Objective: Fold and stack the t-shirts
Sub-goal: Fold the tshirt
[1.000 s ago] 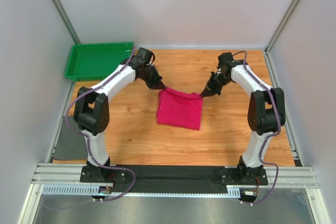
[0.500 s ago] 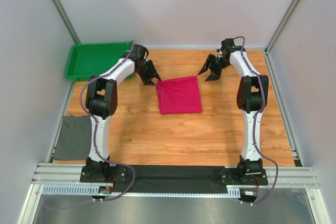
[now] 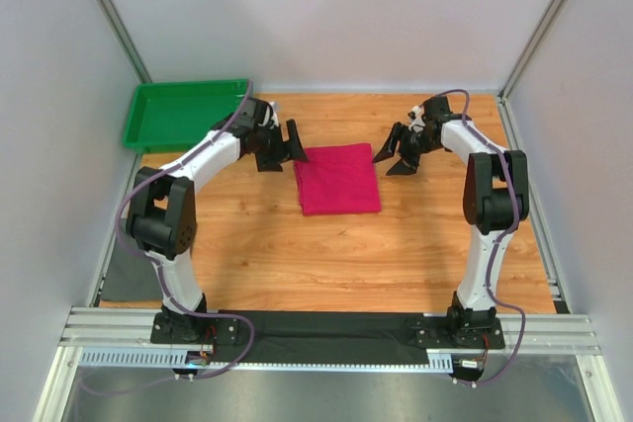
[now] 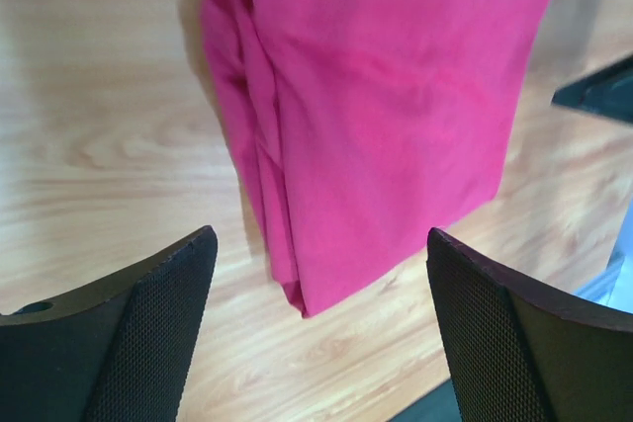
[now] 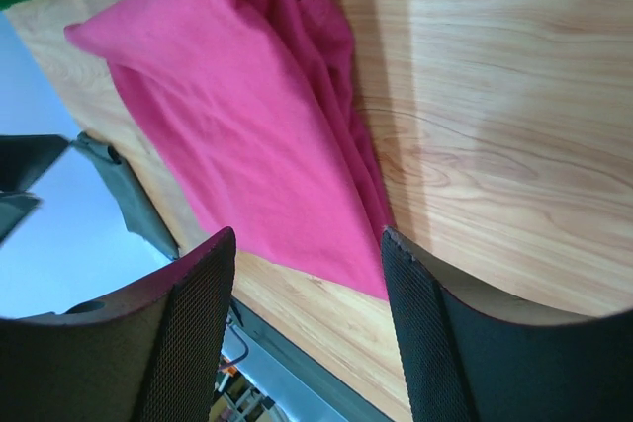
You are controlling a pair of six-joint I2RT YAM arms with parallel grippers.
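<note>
One magenta-pink t-shirt (image 3: 338,178) lies folded into a flat rectangle on the wooden table, a little behind its middle. My left gripper (image 3: 288,148) hovers at the shirt's far left corner, open, nothing between its fingers. The left wrist view shows the folded t-shirt (image 4: 386,106) just beyond the spread fingertips (image 4: 178,284). My right gripper (image 3: 394,157) stands open just off the far right corner, also empty. In the right wrist view the t-shirt (image 5: 247,135) lies ahead of the parted fingers (image 5: 415,294).
A green tray (image 3: 183,114) sits at the back left corner of the table. A dark grey mat (image 3: 124,269) lies on the table's front left corner. White walls close in the back and sides; a black strip (image 3: 326,328) runs along the near edge.
Both grippers have let go of the shirt's far edge and opened. The shirt has dropped flat, folded. Both arms drew back slightly toward the far corners.
</note>
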